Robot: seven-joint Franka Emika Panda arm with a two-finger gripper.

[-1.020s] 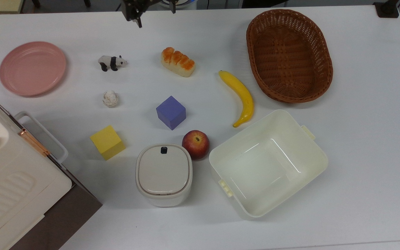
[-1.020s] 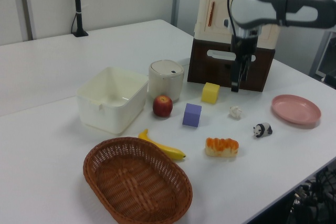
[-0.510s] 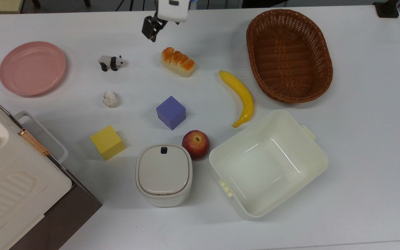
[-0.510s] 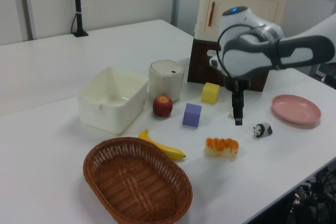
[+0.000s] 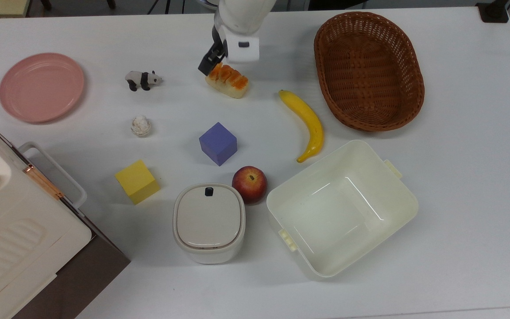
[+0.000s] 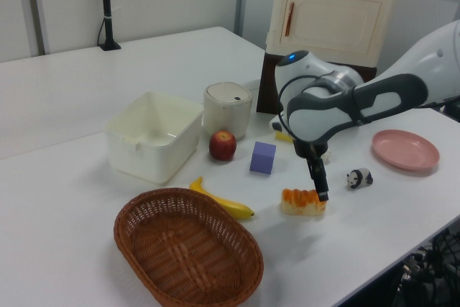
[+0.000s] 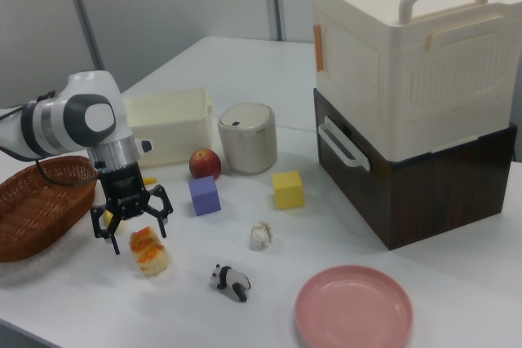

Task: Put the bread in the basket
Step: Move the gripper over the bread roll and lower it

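Note:
The bread point(image 5: 228, 82), an orange-topped loaf with pale sides, lies on the white table; it also shows in the left view point(image 6: 302, 203) and the right view point(image 7: 150, 253). My gripper point(image 7: 130, 231) hangs open just above it, one finger on each side of the loaf's upper end. In the top view one dark finger point(image 5: 205, 65) shows at the loaf's left end, and the white hand covers the other. I cannot tell if the fingers touch the loaf. The brown wicker basket point(image 5: 416, 84) stands empty at the top view's upper right, away from the bread.
A banana point(image 5: 309, 124) lies between bread and basket. A cream tub point(image 5: 396, 190), apple point(image 5: 249, 184), purple cube point(image 5: 218, 143), lidded pot point(image 5: 209, 221), yellow cube point(image 5: 137, 180), panda figure point(image 5: 143, 79) and pink plate point(image 5: 41, 86) share the table. A cabinet point(image 7: 412, 95) stands at the top view's lower left.
The arm swung in from the top view's upper left edge and came down. The open gripper now sits over the bread instead of higher up near the top view's upper edge.

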